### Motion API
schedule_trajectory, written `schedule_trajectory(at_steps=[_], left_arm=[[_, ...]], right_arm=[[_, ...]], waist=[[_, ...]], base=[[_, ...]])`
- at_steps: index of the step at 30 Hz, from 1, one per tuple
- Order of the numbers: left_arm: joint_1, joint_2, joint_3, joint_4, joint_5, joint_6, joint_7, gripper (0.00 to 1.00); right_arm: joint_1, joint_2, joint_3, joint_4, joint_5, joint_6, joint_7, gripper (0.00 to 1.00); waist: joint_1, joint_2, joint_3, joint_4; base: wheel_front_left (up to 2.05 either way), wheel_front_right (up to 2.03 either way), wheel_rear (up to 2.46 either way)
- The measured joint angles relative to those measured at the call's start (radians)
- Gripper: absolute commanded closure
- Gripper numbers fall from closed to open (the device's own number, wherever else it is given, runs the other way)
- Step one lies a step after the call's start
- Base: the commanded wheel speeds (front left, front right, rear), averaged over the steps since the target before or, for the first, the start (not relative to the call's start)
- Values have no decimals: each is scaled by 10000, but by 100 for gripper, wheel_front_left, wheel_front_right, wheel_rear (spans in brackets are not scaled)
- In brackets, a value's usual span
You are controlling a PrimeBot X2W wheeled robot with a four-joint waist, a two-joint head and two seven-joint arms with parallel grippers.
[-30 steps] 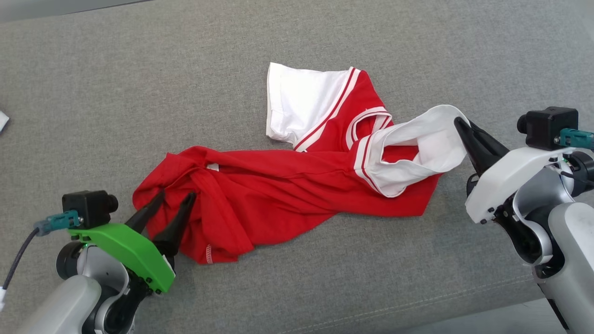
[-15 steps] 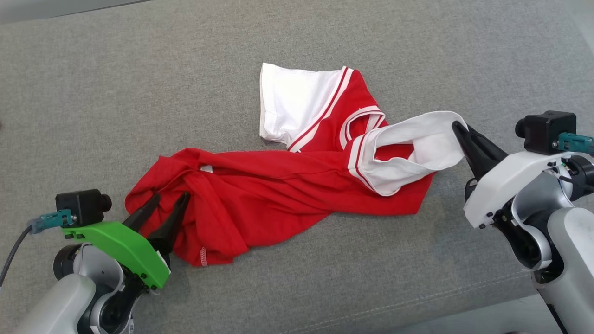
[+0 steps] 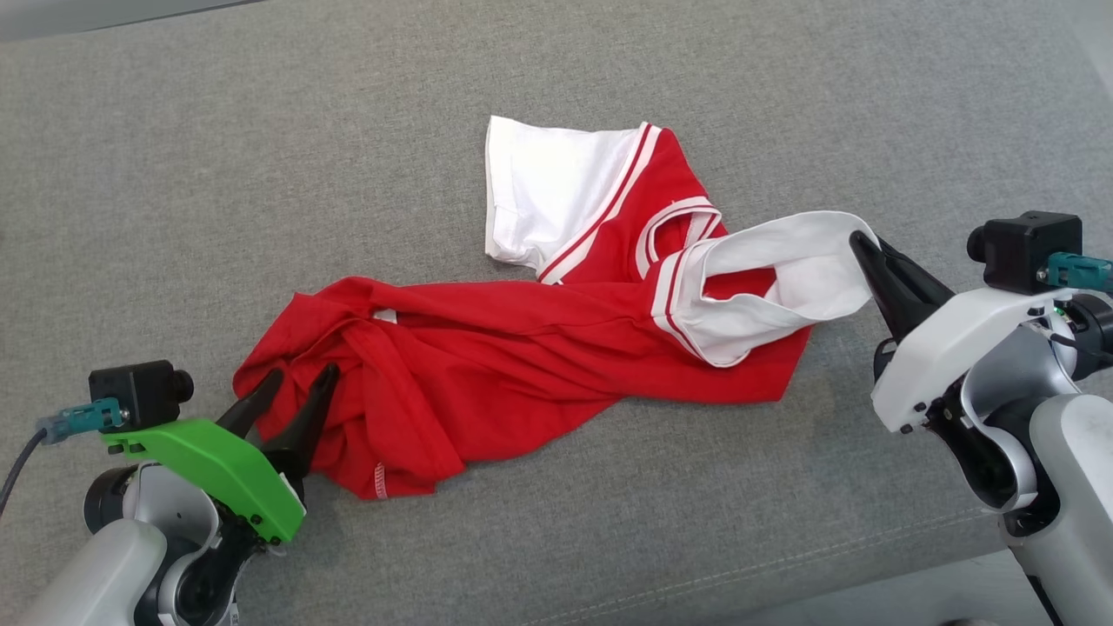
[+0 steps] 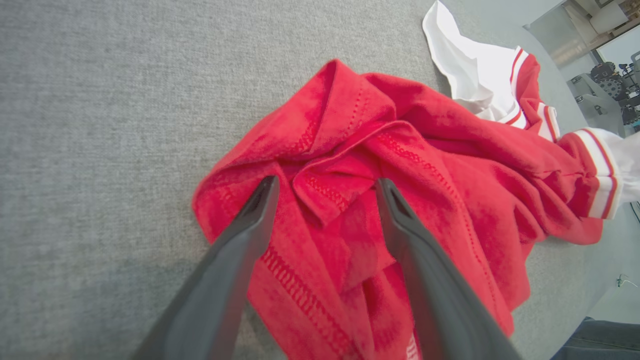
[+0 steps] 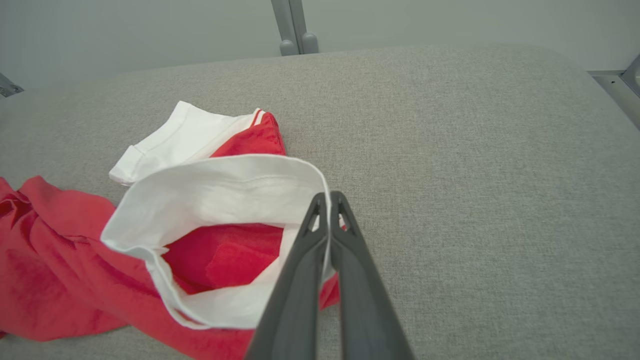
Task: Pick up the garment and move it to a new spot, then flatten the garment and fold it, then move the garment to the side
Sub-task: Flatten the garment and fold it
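1. A red-and-white garment (image 3: pixel 487 365) lies crumpled across a grey fabric surface (image 3: pixel 217 174). The red body is bunched at the robot's L and the white sleeves are twd its R.
2. L gripper (image 3: pixel 303 372), in a green shell, has its fingers spread wide w/ nothing clasped. In the L wrist view the tips straddle a raised fold at the bunched red hem end.
3. Whether those tips press into the cloth or hang just above it can't be told from either view.
4. R gripper (image 3: pixel 856 236), in a white shell, is clamped tight on the edge of the near white sleeve (image 3: pixel 783 269). The cuff is held up off the surface and its opening gapes, w/ red cloth showing inside.
5. The far white sleeve (image 3: pixel 548 187) lies flat on the surface, w/ red-striped trim where it meets the red body. A striped neckband (image 3: pixel 687 207) sits btwn the two sleeves.
6. Background, R wrist view: a pale metal post (image 5: pixel 295 25) stands beyond the far edge of the surface.
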Motion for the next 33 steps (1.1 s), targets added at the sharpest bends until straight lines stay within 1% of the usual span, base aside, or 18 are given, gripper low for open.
schedule_trajectory(at_steps=[10,12,13,14,15,17,19,20,21,25,28,30,33], left_arm=[[0,-36,127,73,100,0,201,0],[-5,-125,81,63,100,0,307,24],[-5,-125,81,63,100,0,307,32],[-10,-157,12,58,104,0,362,45],[-13,-186,-31,59,105,0,364,52],[-32,-217,-67,61,150,0,453,62],[-59,-257,-67,84,169,0,470,80],[-105,-297,-65,121,173,0,516,92],[-196,-357,-50,184,176,0,537,100],[-360,-443,6,207,245,0,514,100],[-490,-453,228,17,364,0,313,100],[-732,-462,376,-280,495,0,128,100],[-1011,-506,884,-918,443,0,-194,100]], right_arm=[[6,21,-17,-81,-65,0,61,100],[8,33,-21,-92,-71,0,86,100],[8,33,-21,-92,-71,0,86,100],[8,44,-21,-107,-71,0,88,100],[9,54,-21,-125,-71,0,88,100],[9,61,-17,-161,-71,0,98,100],[9,61,-19,-184,-73,0,98,100],[9,61,-19,-188,-73,0,98,100],[8,67,-19,-199,-73,0,98,100],[8,88,-46,-201,-75,0,98,100],[8,125,-199,-213,-73,-2,92,100],[8,207,-660,-236,-69,0,56,100],[-6,205,-1440,-316,-59,0,-100,100]], waist=[[0,0,35,-8],[0,0,50,-11],[0,0,50,-11],[0,0,59,-14],[0,0,68,-17],[0,0,86,-24],[0,0,105,-33],[0,0,113,-39],[0,0,126,-52],[0,0,135,-75],[0,0,120,-83],[0,0,97,-56],[0,0,22,20]], base=[[0,0,0],[0,0,0],[0,0,0],[0,0,0],[0,0,0],[0,0,0],[0,0,0],[0,0,0],[0,0,0],[0,0,0],[0,0,0],[0,0,0],[0,0,0]])
